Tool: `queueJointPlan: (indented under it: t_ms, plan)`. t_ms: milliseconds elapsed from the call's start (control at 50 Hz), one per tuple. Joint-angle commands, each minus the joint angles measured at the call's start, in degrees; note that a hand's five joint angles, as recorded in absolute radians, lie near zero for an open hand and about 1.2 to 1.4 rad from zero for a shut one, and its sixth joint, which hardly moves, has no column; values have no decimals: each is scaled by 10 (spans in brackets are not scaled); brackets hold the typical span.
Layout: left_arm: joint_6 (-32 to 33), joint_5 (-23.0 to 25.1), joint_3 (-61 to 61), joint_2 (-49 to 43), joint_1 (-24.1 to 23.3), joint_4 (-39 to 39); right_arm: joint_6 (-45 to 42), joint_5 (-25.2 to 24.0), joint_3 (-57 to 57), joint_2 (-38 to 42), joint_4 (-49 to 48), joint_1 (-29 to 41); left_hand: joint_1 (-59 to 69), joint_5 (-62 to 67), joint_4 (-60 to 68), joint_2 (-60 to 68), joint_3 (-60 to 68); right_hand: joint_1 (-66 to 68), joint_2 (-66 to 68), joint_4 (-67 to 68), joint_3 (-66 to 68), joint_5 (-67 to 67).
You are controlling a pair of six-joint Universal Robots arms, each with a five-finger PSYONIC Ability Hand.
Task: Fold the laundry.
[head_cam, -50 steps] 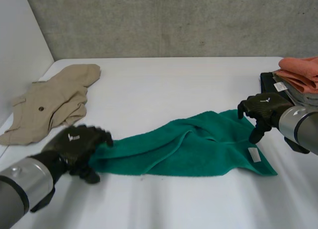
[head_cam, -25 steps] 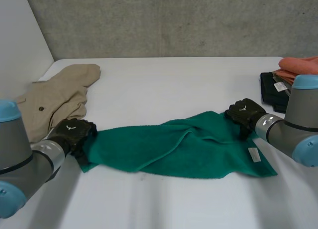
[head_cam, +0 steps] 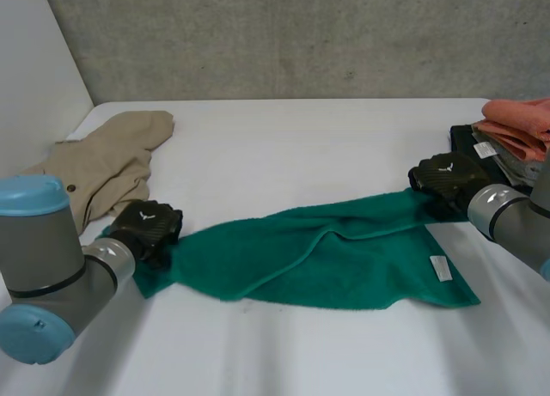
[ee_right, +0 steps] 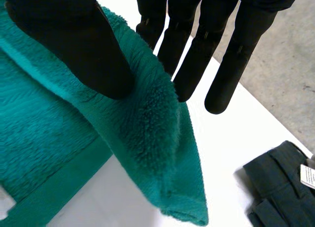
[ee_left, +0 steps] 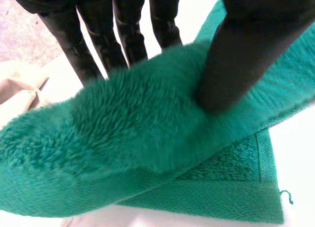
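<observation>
While the left hand (head_cam: 148, 228) pinched one end of the green towel (head_cam: 318, 258) near the left edge of the tabletop (head_cam: 284, 147) and the right hand (head_cam: 447, 177) pinched its far corner near the right edge, both grips looked shallow, so a hard stretch might have tugged cloth free.

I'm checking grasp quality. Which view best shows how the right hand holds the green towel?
The right wrist view: the right hand pinches the green towel between thumb and straight fingers. The head view shows the hand's back at a far towel corner. The left wrist view shows the left hand pinching the other end.
</observation>
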Motion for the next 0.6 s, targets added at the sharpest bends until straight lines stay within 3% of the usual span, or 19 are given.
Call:
queueJointPlan:
  t_ms: [20, 140, 240, 300, 360, 460, 600]
  plan:
    - [-2, -8, 4, 53, 9, 9, -16, 9, -17, -9, 11, 5, 154, 169, 160, 160, 163, 156, 125, 116, 121, 137]
    - [-32, -11, 136, 55, 13, 133, -11, 31, -136, 5, -31, 40, 154, 169, 160, 160, 163, 156, 125, 116, 121, 137]
    - [-84, -25, 267, 36, 30, 219, 52, 116, -277, 28, -217, 51, 154, 169, 160, 160, 163, 156, 125, 116, 121, 137]
    - [-145, -46, 329, 35, 36, 248, 117, 141, -291, 15, -328, 48, 154, 169, 160, 160, 163, 156, 125, 116, 121, 137]
    - [-196, -55, 349, 39, 39, 241, 164, 135, -285, 0, -382, 47, 154, 169, 160, 160, 163, 156, 125, 116, 121, 137]
    - [-246, -21, 316, 60, 45, 157, 193, 93, -240, -29, -314, 40, 154, 169, 160, 160, 163, 156, 125, 116, 121, 137]
    - [-214, 48, 196, 75, 48, 39, 169, 34, -160, -25, -163, 38, 154, 169, 160, 160, 163, 156, 125, 116, 121, 137]
